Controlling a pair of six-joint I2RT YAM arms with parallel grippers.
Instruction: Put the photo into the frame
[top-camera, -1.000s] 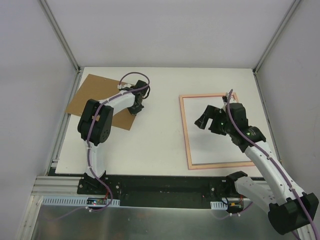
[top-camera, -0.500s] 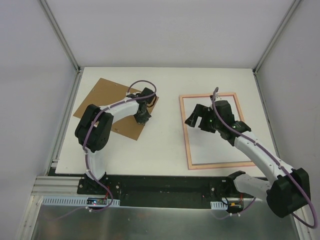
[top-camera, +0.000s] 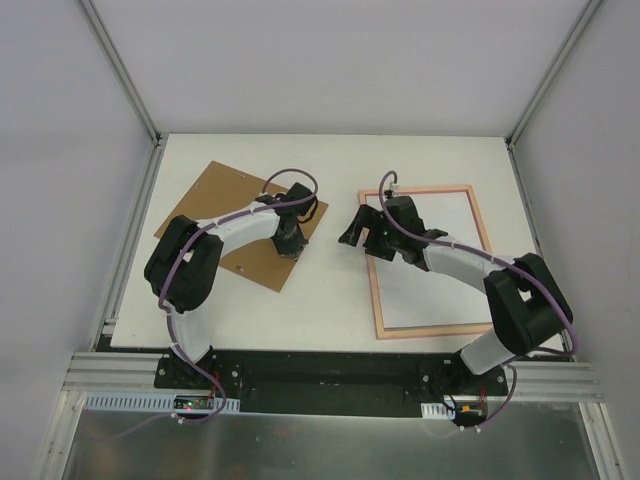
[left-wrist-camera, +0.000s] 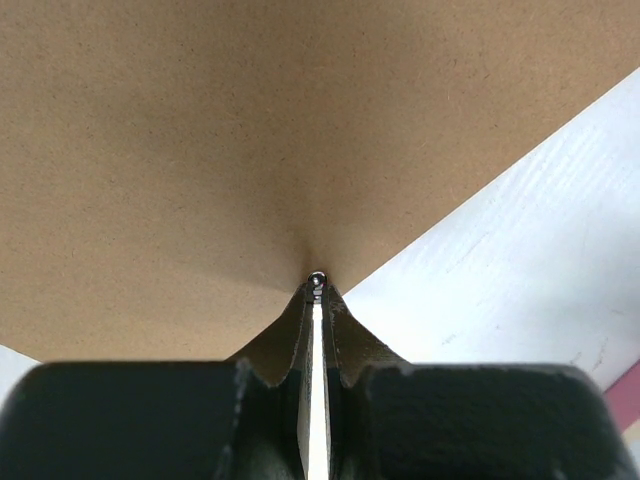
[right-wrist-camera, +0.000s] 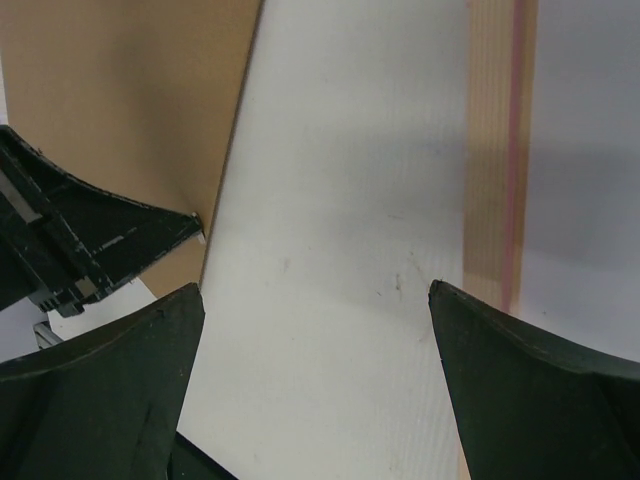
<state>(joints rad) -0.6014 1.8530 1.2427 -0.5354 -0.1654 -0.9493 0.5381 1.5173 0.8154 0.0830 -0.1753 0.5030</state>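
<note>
1. Change: the board (top-camera: 230, 215) has slid from the upper left of the top view toward its centre and turned slightly. The left arm now reaches further right with it.
2. Left fingers (left-wrist-camera: 290, 340) are clenched, tips against the board at its right edge. A white sliver shows between them, so I cannot tell whether any board is pinched or the tips only press and drag it.
3. Change: the right arm has swung from over the middle of the frame (right-wrist-camera: 497, 150) to its upper-left corner. Right fingers (right-wrist-camera: 110, 380) are spread wide and grasp nothing. In the wrist view they hang over bare table (top-camera: 330, 300), with the board's edge on one side and the frame's left rail on the other.
4. The frame lies flat in the right half of the top view and has not shifted. Board and frame are near each other but apart.
5. Photo: no landscape print shows in any view. The white field inside the frame could be its white back or the table seen through the pane; cannot tell.
6. Judgement: both arms are converging on the gap, so the board looks bound for the frame, perhaps with the right fingers taking its near edge. That only helps the task if the photo already lies inside the frame.
</note>
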